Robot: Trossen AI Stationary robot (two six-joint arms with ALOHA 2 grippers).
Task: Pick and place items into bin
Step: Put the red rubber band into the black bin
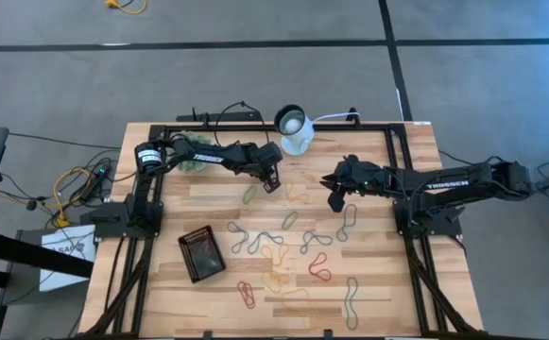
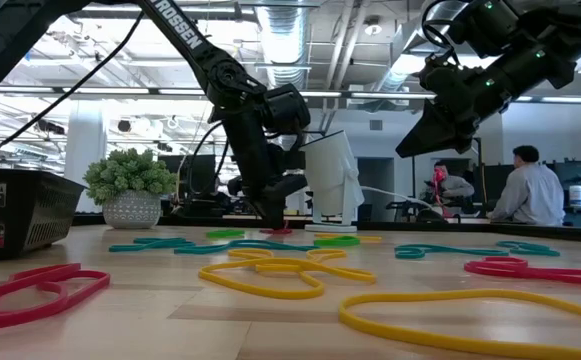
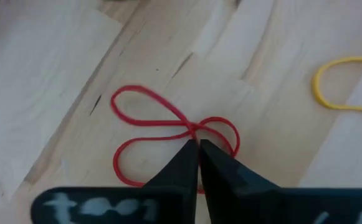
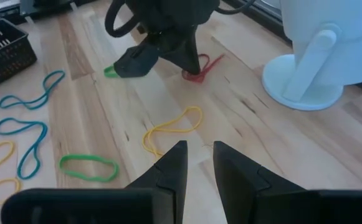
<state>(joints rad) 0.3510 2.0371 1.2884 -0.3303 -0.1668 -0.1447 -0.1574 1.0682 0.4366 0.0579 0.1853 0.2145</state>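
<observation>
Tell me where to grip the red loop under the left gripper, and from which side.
Grip the red loop at its crossing point, where the strands pinch together into a figure eight. Come straight down from above: it lies flat on the table, so only a top pinch catches it. The left gripper is already closed right at that crossing.

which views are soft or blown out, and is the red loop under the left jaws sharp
Left wrist view: the red loop is slightly soft, the left gripper shut on its crossing, its body a dark blur. Low view: near yellow loop blurred, ceiling lights glaring. Right wrist view: white lamp device bright, the left gripper blurred. High view: evenly lit.
</observation>
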